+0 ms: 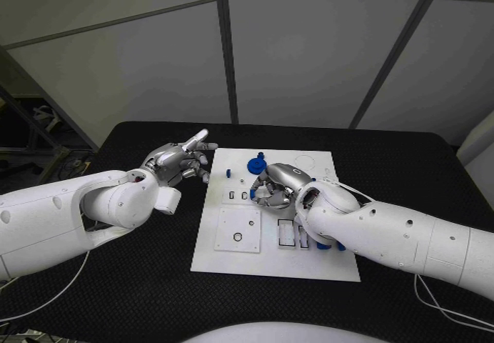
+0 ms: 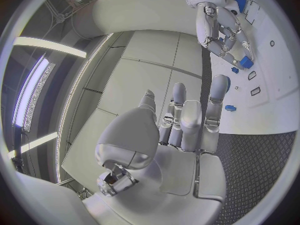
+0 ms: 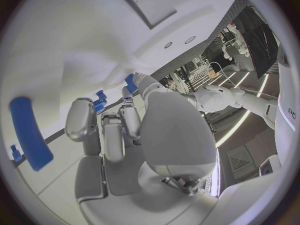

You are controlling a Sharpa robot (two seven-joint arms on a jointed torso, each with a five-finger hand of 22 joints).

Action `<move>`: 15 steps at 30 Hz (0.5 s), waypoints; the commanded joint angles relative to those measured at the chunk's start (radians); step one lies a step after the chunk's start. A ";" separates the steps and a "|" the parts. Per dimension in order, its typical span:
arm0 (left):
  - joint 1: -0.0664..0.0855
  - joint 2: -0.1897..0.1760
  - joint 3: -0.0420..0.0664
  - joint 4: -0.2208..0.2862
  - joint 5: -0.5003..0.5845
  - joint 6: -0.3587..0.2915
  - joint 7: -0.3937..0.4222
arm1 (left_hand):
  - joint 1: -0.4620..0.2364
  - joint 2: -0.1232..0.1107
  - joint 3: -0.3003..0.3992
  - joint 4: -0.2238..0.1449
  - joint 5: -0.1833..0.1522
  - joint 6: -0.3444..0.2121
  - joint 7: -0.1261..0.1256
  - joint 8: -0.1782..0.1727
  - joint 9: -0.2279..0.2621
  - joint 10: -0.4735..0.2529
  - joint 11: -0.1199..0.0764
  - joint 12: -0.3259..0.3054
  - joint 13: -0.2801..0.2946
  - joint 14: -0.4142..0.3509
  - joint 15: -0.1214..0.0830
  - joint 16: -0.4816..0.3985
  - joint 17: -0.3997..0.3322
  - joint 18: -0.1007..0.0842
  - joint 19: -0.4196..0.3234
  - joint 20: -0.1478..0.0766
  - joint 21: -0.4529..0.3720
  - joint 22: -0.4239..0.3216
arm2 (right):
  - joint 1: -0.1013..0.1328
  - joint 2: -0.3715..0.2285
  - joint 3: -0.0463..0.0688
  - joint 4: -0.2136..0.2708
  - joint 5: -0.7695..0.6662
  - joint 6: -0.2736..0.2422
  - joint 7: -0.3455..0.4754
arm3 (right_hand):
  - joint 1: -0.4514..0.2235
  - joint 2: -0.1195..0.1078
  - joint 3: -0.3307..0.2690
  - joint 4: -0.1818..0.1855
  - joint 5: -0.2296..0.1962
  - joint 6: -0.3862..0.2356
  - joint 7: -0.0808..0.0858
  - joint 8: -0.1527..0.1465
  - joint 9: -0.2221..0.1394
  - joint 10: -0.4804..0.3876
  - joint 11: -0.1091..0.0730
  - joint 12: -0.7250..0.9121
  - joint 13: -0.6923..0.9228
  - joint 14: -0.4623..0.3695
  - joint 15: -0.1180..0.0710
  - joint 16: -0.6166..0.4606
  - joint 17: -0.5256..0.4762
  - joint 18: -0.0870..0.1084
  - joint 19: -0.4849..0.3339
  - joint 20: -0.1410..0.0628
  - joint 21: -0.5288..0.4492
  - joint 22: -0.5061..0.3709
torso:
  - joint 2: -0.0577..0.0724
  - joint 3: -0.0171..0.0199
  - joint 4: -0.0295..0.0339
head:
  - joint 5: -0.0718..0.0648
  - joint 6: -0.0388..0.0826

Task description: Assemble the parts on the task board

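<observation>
The white task board lies mid-table. My right hand bends down over its middle, and there thumb and a finger pinch a small blue part, which from the left wrist sits at those fingertips. A round blue part and a small blue peg stand on the board's far left area. The round blue part lies on the board near the right hand. My left hand hovers at the board's far left edge, fingers apart and raised, holding nothing.
More blue parts lie partly hidden under my right forearm. A square plate with a hole and two rectangular slots take up the board's near half. Black table surrounds the board.
</observation>
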 commanded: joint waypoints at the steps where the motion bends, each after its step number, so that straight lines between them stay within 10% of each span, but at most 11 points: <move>1: 0.002 0.001 0.001 -0.001 0.000 0.008 0.004 | 0.011 -0.001 -0.002 -0.006 -0.006 -0.006 0.002 0.006 -0.001 -0.004 0.000 -0.003 -0.001 -0.002 0.000 0.003 0.000 0.124 -0.004 0.000 -0.005 -0.001 | -0.003 0.000 -0.003 0.000 -0.014 0.033 -0.017 | -0.008 0.005 0.003 -0.004 -0.002 0.004 0.001 0.002 0.033 -0.007 0.002 -0.005 -0.003 0.094 0.001 -0.006 0.227 0.000 -0.008 -0.001 -0.006 -0.002 | 0.000 0.0001 -0.0001 | -0.001 -0.001; 15: 0.002 0.000 0.001 -0.002 0.000 0.006 0.001 | 0.011 -0.001 -0.003 -0.006 -0.006 -0.008 0.002 0.006 -0.002 -0.005 0.000 -0.003 -0.001 -0.001 0.000 0.003 0.000 0.124 -0.004 0.000 -0.005 -0.001 | -0.003 0.000 -0.003 0.006 -0.025 0.036 -0.024 | -0.017 -0.001 0.004 -0.007 -0.009 -0.013 0.009 -0.007 0.032 -0.021 0.008 -0.023 -0.016 0.089 0.007 -0.017 0.214 0.003 -0.022 0.004 -0.017 -0.016 | 0.000 -0.0001 0.0005 | -0.002 -0.005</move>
